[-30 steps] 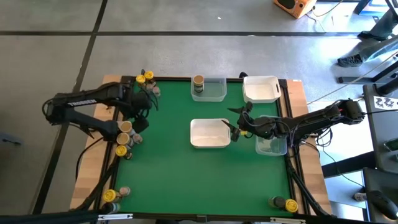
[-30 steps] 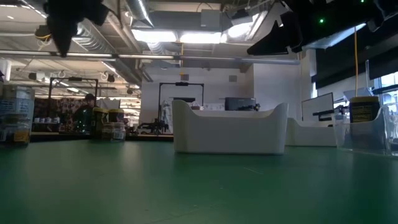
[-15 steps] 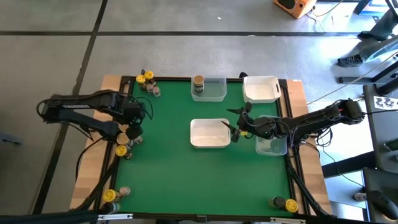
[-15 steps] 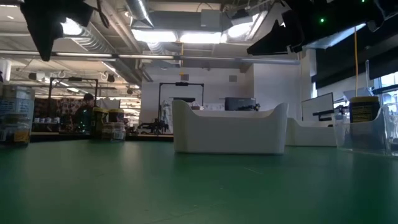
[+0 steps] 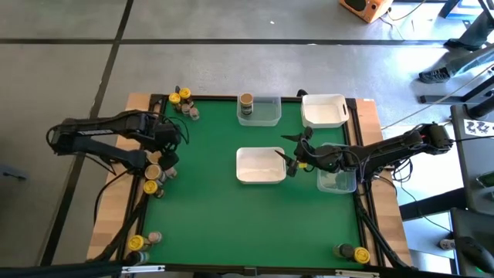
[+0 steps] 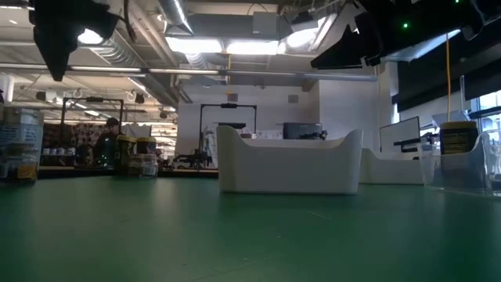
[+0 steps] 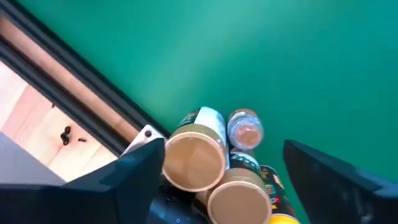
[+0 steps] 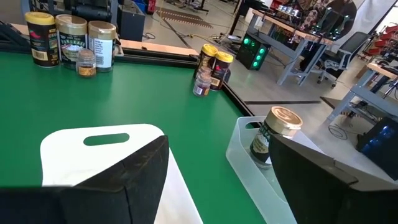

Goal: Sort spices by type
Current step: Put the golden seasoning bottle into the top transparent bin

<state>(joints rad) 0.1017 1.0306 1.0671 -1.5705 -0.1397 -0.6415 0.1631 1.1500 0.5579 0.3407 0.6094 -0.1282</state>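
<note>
– Tabletop [image 5: 216,208] from above: where are the spices [image 5: 154,171]?
– Scattered in groups. One cluster at the left edge, another at the far left corner [image 5: 181,100], pairs at the near left corner [image 5: 139,241] and near right corner [image 5: 351,252], a single jar [image 5: 245,103] upright inside the clear tray [image 5: 270,120] at the far edge.
– And the left tool [image 5: 166,143]?
– Poised over the left-edge cluster, fingers spread wide, nothing held.
– Right tool [image 5: 292,158]?
– Just beside the white tray [image 5: 261,177] in the middle of the tabletop, spread wide too, empty.
– From table height?
– White tray central, jars far off at the left [image 6: 19,145], one yellow-labelled jar [image 6: 458,137] in a clear tray at the right.
– Left wrist?
– Looking down on two tan-lidded jars [image 7: 193,163] touching each other, a small clear jar [image 7: 244,129] just beside them, all near the black rail at the tabletop's edge; both fingers well apart on either side, gripping nothing.
– Right wrist?
– White tray's handle end between parted fingers, tan-lidded jar [image 8: 277,127] in the clear tray, more jars along the far rail [image 8: 68,40].
</note>
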